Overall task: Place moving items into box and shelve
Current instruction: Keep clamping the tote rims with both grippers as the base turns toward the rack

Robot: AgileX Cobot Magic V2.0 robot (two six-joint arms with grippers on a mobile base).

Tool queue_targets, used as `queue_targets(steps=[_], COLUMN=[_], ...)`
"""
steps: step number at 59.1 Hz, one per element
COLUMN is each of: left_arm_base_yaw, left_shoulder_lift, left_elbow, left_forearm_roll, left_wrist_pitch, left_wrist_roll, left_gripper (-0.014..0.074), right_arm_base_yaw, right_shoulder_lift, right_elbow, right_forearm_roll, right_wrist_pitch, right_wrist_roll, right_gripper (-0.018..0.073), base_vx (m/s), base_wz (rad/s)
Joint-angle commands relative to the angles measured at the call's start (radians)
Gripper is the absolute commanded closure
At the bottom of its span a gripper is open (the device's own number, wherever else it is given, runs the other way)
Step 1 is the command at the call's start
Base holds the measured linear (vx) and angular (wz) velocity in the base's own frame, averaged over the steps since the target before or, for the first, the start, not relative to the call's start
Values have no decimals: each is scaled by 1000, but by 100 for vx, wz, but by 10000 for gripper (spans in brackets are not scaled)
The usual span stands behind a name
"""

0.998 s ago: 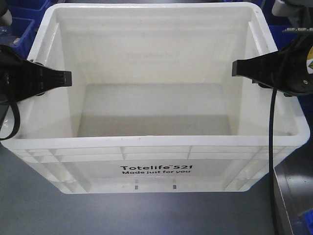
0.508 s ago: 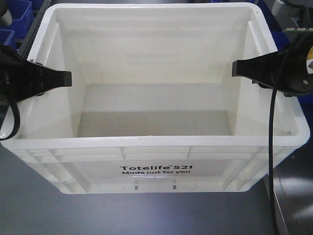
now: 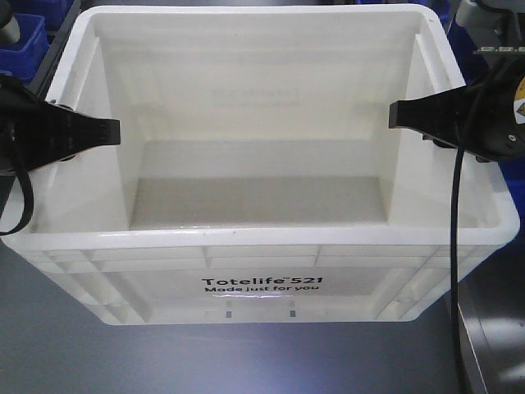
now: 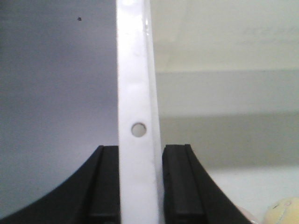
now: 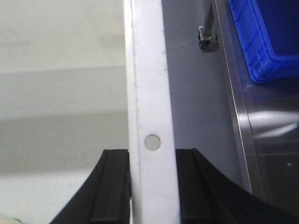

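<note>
The box [image 3: 262, 238], a large white tote printed "Totelife 521", fills the front view. My left gripper [image 3: 78, 135] is shut on its left rim [image 4: 135, 70], one black pad on each side of the wall. My right gripper [image 3: 426, 119] is shut the same way on the right rim [image 5: 147, 70]. In the left wrist view a yellowish rounded moving item [image 4: 286, 212] shows on the box floor at the bottom right corner. A sliver of a beige piece [image 5: 5, 219] shows at the bottom left of the right wrist view. In the front view the near wall hides both.
Blue plastic bins [image 3: 20, 41] stand behind the box at the upper left, and another blue bin [image 5: 266, 42] sits to its right. A stainless metal edge [image 5: 238, 116] with a small post [image 5: 208, 32] runs along the right side. Grey surface [image 3: 49, 345] lies below.
The blue bins behind the box have slid toward the frame edges, and the shadow on the box floor has shifted. Box and both grippers keep the same place in view.
</note>
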Motion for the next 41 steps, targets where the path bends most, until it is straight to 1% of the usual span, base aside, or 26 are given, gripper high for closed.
queue_targets(steps=[1,41], left_arm_base_yaw=[-9,-9], left_shoulder_lift=[-35,-37], left_elbow=[-45,-45], left_forearm_roll=[86,86], left_wrist_pitch=[-111,-111], left_wrist_roll=[-9,-9], left_gripper=[488,488], right_arm_base_yaw=[-2,-2], right_shoulder_lift=[-31,-31], right_elbow=[-39,-39], right_forearm_roll=[-85,-85], right_wrist_pitch=[-74,-74], right_wrist_roll=[-3,-3], right_gripper=[571,571], base_vx=[37,39], base_wz=[2,-2])
